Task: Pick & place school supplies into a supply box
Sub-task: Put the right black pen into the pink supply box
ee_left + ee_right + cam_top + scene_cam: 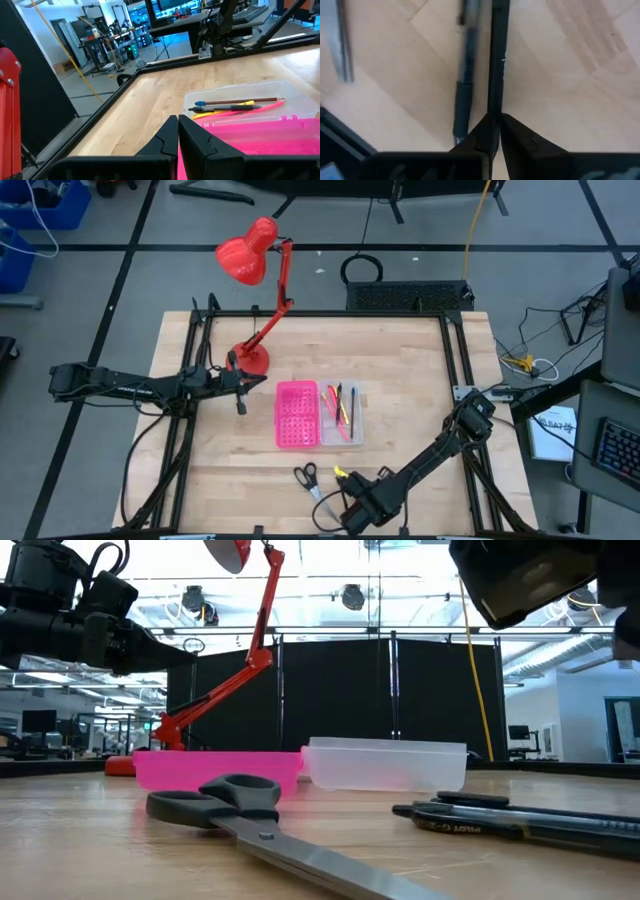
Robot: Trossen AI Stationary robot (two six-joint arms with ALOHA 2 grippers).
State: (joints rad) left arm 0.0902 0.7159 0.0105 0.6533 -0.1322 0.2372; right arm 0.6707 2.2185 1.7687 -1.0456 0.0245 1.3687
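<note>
The supply box lies open mid-table: its pink gridded half is joined to a clear tray that holds several pens and pencils. Black-handled scissors and two dark pens lie flat on the wood near the front edge. My right gripper is shut and is down at these pens, with one between its fingertips. My left gripper is shut and empty. It hangs above the table beside the lamp base, left of the box.
A red desk lamp stands at the table's far left, its base close to my left gripper. A black frame rail runs along the table's edges. Bare wood lies right of the box.
</note>
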